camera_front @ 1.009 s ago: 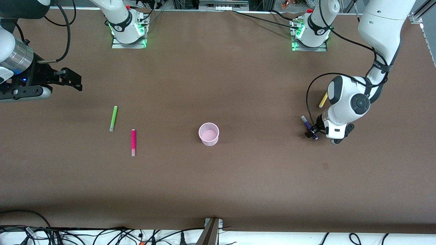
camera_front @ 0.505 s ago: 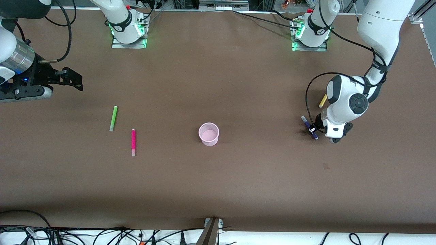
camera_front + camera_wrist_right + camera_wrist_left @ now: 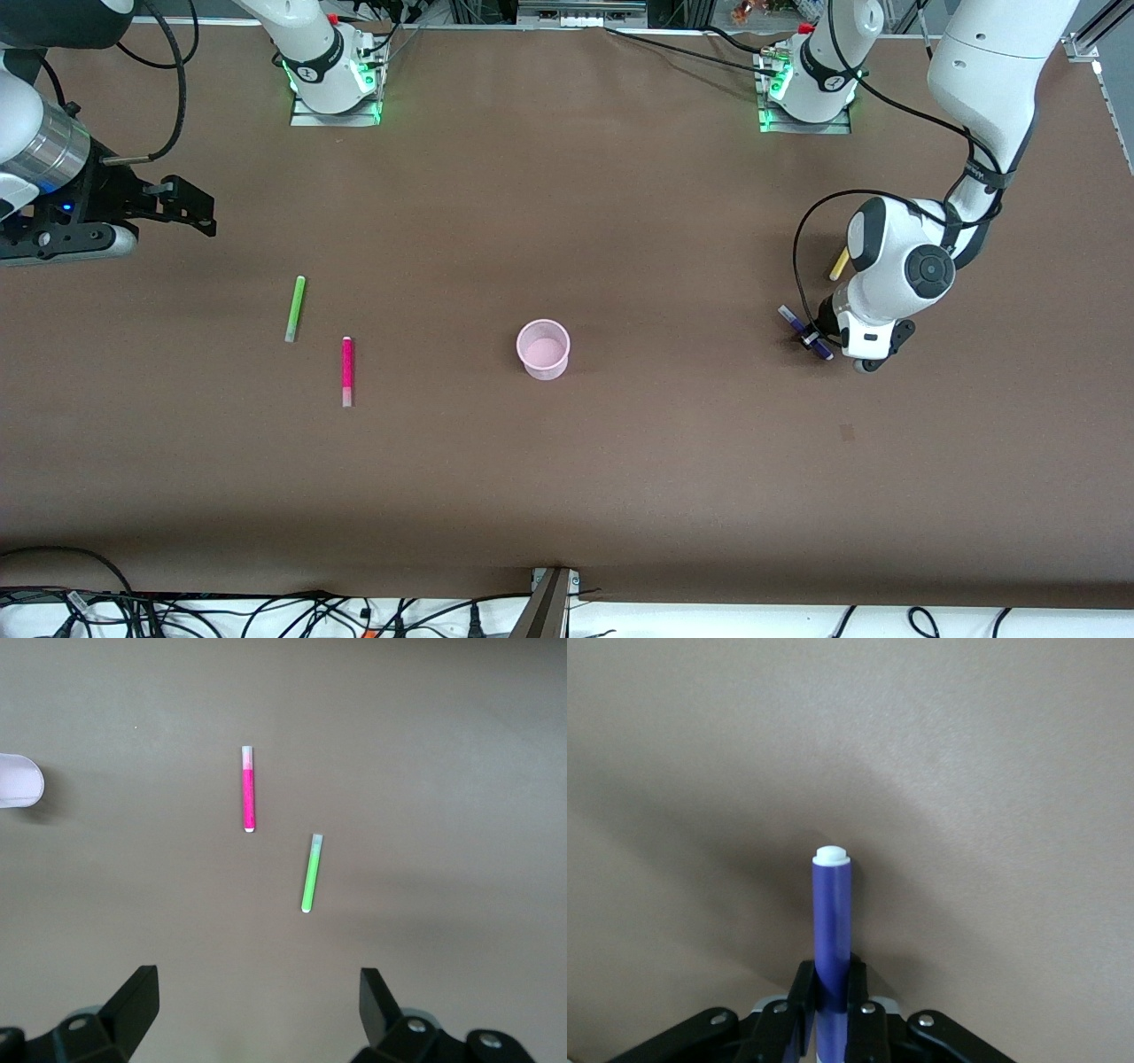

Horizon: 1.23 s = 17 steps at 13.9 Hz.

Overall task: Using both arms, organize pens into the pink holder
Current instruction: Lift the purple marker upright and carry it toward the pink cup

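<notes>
Purple pen (image 3: 832, 921) sits clamped between the left gripper (image 3: 810, 340) fingers; the right gripper (image 3: 257, 1010) waits, spread wide and empty.

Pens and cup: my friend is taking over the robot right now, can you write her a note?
Left tool: shut on the purple pen, low at the left arm's end of the table.
Right tool: open, empty, waiting over its own end.
Yellow pen: lying by the left arm.
Green pen and pink pen: lying toward the right arm's end.
Cup: mid-table, empty.
Done: purple gripped.
Left: all four pens into the cup.
</notes>
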Available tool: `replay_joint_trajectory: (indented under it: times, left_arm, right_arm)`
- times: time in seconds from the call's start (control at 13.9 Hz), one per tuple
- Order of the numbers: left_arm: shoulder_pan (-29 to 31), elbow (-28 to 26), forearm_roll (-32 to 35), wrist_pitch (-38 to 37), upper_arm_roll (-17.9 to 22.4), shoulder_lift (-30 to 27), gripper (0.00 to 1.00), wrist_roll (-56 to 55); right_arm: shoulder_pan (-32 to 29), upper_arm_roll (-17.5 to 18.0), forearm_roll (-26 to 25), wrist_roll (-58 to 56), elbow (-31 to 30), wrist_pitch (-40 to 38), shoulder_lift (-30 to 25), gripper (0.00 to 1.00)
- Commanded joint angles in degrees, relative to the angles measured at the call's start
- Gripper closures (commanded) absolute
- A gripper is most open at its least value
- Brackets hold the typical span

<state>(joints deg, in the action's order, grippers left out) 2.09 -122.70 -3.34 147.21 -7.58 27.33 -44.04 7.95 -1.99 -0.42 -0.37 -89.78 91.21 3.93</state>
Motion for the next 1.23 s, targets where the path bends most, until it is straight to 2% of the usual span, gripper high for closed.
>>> replay_joint_trajectory:
  times: [0.0, 0.14, 0.22, 0.36, 0.5, 0.79, 1.01, 1.15]
  left_arm:
    - [-1.4, 1.1, -0.1, -1.0, -0.6, -3.8, 1.0, -0.3]
    - [-1.8, 4.7, -0.2, -6.2, -2.2, -6.9, 1.0, -4.4]
    - [-1.7, 8.5, -0.2, -9.5, -4.0, -7.3, 1.0, -7.8]
    - [-1.9, 19.1, -0.1, -18.8, -6.5, -6.9, 1.0, -15.2]
    - [-3.9, 28.4, -0.2, -24.2, -7.9, -5.9, 1.0, -22.5]
    - [-12.8, 35.2, 3.0, -24.1, -7.3, -2.8, 1.0, -35.9]
    - [-17.5, 43.4, 9.8, -24.1, -7.3, 2.6, 1.0, -47.3]
    - [-20.6, 46.3, 16.1, -24.0, -7.2, 6.0, 1.0, -53.8]
  right_arm:
    - [0.3, 0.1, 0.0, 0.5, 1.4, -1.0, 0.3, 0.0]
    - [0.3, 0.1, 0.0, 0.5, 1.4, -1.0, 0.3, 0.0]
    - [0.3, 0.1, 0.0, 0.5, 1.4, -1.0, 0.3, 0.0]
    - [0.3, 0.1, 0.1, 0.5, 1.4, -1.0, 0.4, 0.0]
    - [0.3, 0.1, 0.0, 0.5, 1.4, -1.0, 0.3, 0.0]
    - [0.2, 0.1, 0.1, 0.6, 1.4, -1.0, 0.3, 0.0]
    - [0.1, 0.0, 0.1, 0.5, 1.4, -1.0, 0.4, 0.0]
    - [0.1, 0.0, 0.3, -0.2, 1.4, -0.3, 0.5, 0.0]
